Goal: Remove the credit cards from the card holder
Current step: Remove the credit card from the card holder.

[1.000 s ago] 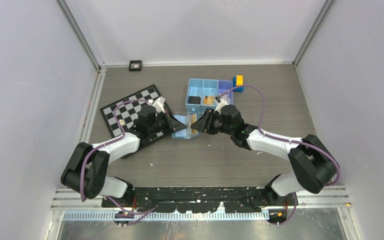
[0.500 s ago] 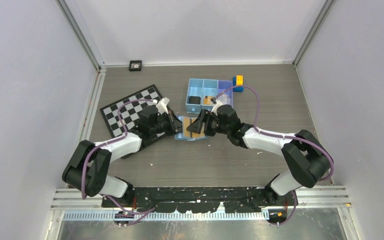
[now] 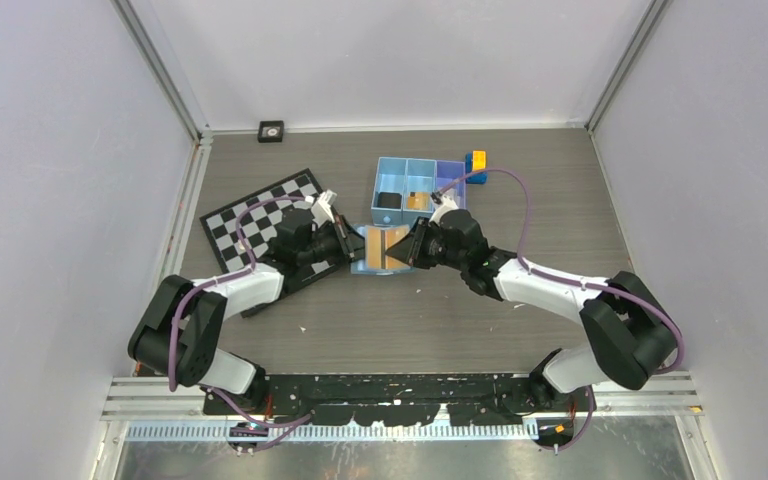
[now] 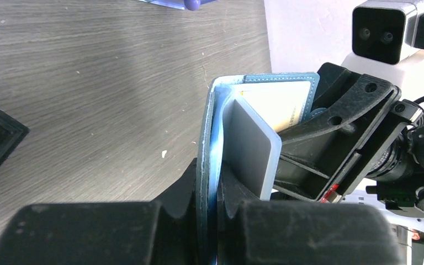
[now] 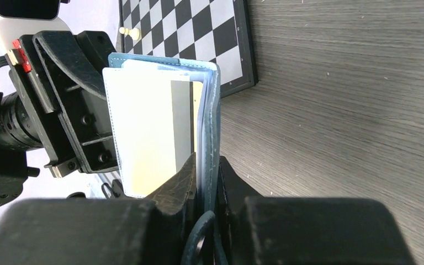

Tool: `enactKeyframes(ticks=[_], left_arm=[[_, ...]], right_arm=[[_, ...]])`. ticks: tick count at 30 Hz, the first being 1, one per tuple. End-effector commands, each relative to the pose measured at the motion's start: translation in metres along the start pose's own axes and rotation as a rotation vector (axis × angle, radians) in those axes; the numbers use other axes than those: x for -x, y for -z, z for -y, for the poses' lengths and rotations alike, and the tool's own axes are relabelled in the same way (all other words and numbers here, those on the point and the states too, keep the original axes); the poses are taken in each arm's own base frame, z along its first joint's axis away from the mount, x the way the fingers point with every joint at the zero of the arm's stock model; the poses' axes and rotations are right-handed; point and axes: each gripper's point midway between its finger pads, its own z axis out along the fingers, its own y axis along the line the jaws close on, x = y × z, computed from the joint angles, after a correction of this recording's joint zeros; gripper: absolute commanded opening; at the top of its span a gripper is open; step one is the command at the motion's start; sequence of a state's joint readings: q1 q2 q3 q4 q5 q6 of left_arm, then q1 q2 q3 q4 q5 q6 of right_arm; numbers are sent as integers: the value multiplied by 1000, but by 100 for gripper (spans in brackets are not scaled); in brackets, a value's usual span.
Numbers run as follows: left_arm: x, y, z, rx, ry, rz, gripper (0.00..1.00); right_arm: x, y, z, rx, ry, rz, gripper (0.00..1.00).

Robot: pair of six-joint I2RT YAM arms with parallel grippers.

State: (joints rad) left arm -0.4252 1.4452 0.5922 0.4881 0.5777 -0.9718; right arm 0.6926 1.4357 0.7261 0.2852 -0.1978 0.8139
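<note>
The blue card holder (image 3: 364, 262) hangs open above the table, stretched between my two grippers. My left gripper (image 3: 348, 247) is shut on its left flap (image 4: 205, 165). My right gripper (image 3: 412, 247) is shut on the right flap (image 5: 214, 121). A tan-brown credit card (image 3: 390, 246) shows on the open inside in the top view. In the left wrist view a pale card (image 4: 279, 105) sits in the far flap's pocket, and a grey card face (image 4: 251, 149) sticks out beside my jaws. The right wrist view shows a whitish card (image 5: 143, 132) with a grey stripe in the holder.
A three-compartment blue tray (image 3: 375, 195) stands just behind the holder, with a yellow-and-blue block (image 3: 477, 163) at its right end. A chessboard (image 3: 260, 215) lies under my left arm, and a white pawn (image 5: 130, 33) stands on it. A small black object (image 3: 271, 130) sits at the back wall.
My right gripper shut on the holder's right flap. The holder has spread wider open, and the tan card now faces up.
</note>
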Motion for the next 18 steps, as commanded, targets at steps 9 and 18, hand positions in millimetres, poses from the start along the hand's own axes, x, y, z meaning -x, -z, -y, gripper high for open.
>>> enactKeyframes(ticks=[9,18], left_arm=[[21,16,10,-45,-23,98,1],[25,28,27,-95,-57,148,13]], right_arm=[[25,19,-10,-7,8,110,3],[32,32,-15,8,3,148,3]])
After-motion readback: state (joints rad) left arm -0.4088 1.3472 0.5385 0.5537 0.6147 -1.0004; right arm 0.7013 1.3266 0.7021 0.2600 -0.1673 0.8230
